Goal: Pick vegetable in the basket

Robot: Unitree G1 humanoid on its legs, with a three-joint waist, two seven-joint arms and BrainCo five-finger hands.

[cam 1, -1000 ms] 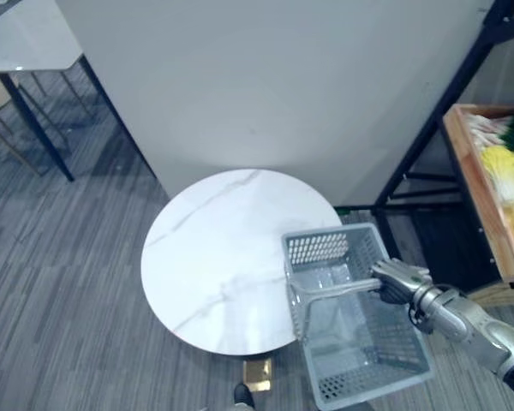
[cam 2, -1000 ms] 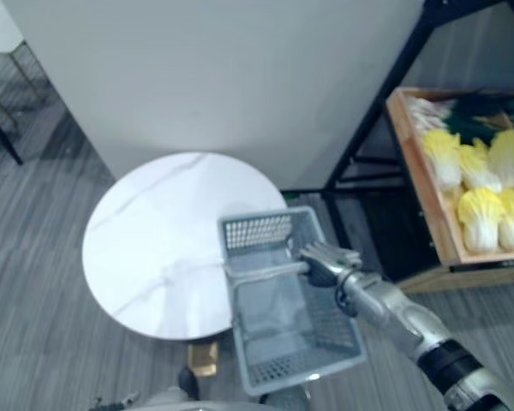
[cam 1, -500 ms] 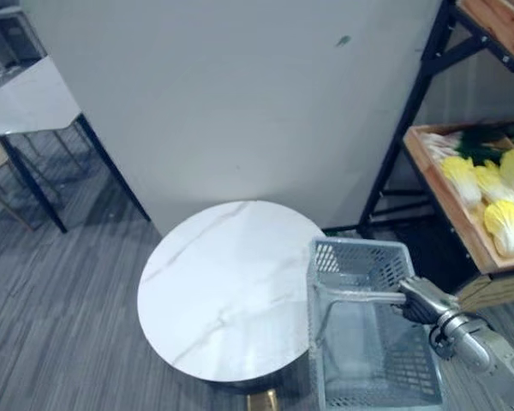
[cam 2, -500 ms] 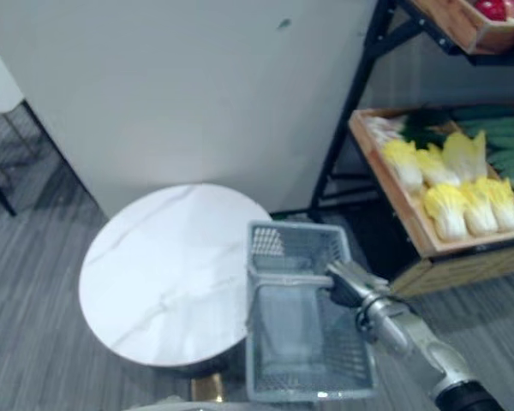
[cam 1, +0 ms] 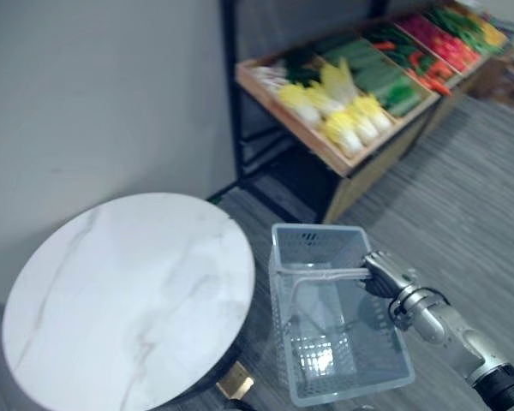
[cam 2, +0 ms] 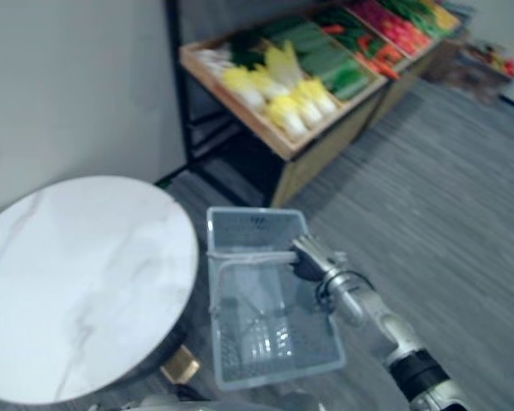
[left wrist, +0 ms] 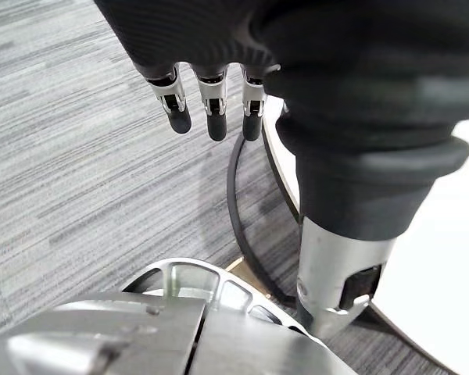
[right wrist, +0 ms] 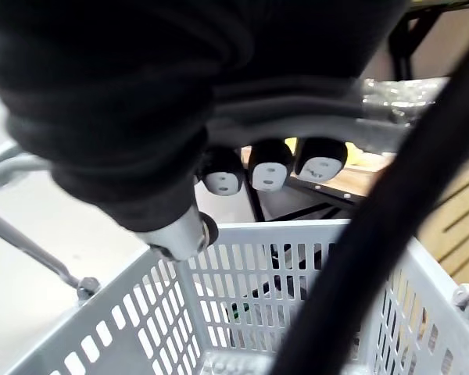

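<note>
Left eye view: we've got our right hand (cam 1: 383, 273) curled round the handle (cam 1: 321, 276) of the grey basket (cam 1: 319, 246), which hangs just beside the round marble table (cam 1: 111, 291). The veggies (cam 1: 347, 120) sit on the wooden shelf (cam 1: 368, 163), well apart from the basket. Our left hand (left wrist: 214, 109) dangles over the floor (left wrist: 78, 156), fingers loose and straight.

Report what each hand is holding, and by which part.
The right hand is curled round the wire handle of the grey basket. The left hand holds nothing, its fingers relaxed.
</note>
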